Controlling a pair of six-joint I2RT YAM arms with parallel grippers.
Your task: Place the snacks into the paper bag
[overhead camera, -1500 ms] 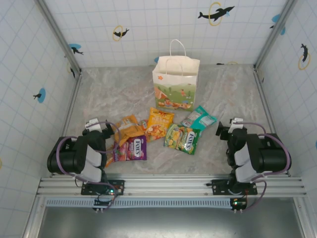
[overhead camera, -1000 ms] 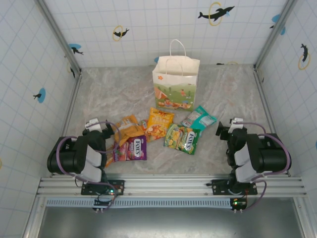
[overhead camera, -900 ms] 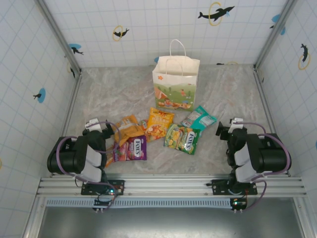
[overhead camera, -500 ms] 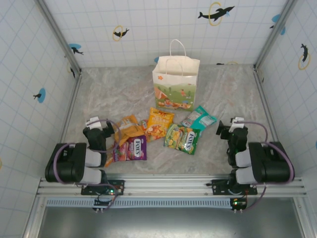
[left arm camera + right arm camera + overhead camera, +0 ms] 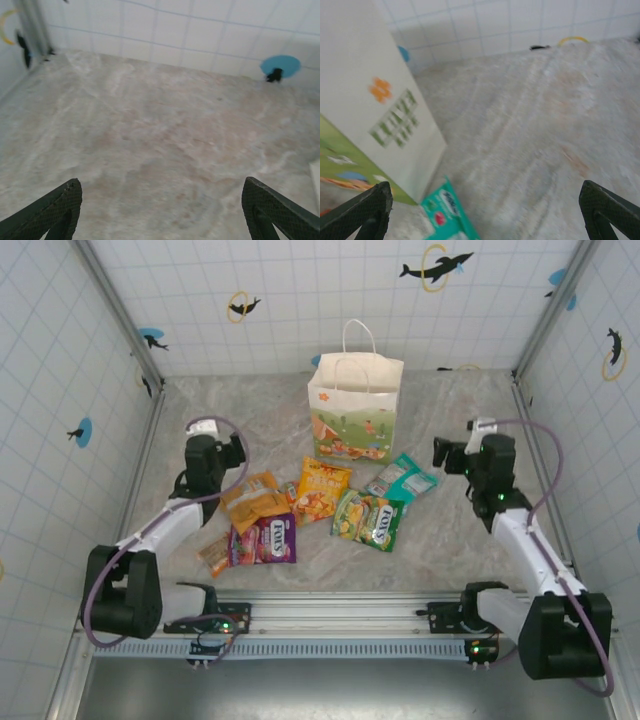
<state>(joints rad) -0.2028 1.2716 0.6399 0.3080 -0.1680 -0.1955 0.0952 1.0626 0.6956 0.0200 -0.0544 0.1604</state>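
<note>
- Robot test cell, lab-type rig, not a home.
- White tiled wall panels [image 5: 300, 300] on three sides, with dolphin stickers [image 5: 436, 266].
- Marble-print surface [image 5: 240, 420] boxed by aluminium posts [image 5: 117, 310].
- Left arm [image 5: 165, 528] and right arm [image 5: 525, 540] bolted to a slotted rail [image 5: 340, 615], cables exposed.

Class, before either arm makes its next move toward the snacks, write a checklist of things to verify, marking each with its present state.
1. Paper bag stands upright: ok.
2. Bag mouth open wide enough: cannot tell.
3. Left gripper open, empty: ok.
4. Right gripper open, empty: ok.
5. Snacks lie apart from one another: not ok; purple packet and yellow packet touch.
</note>
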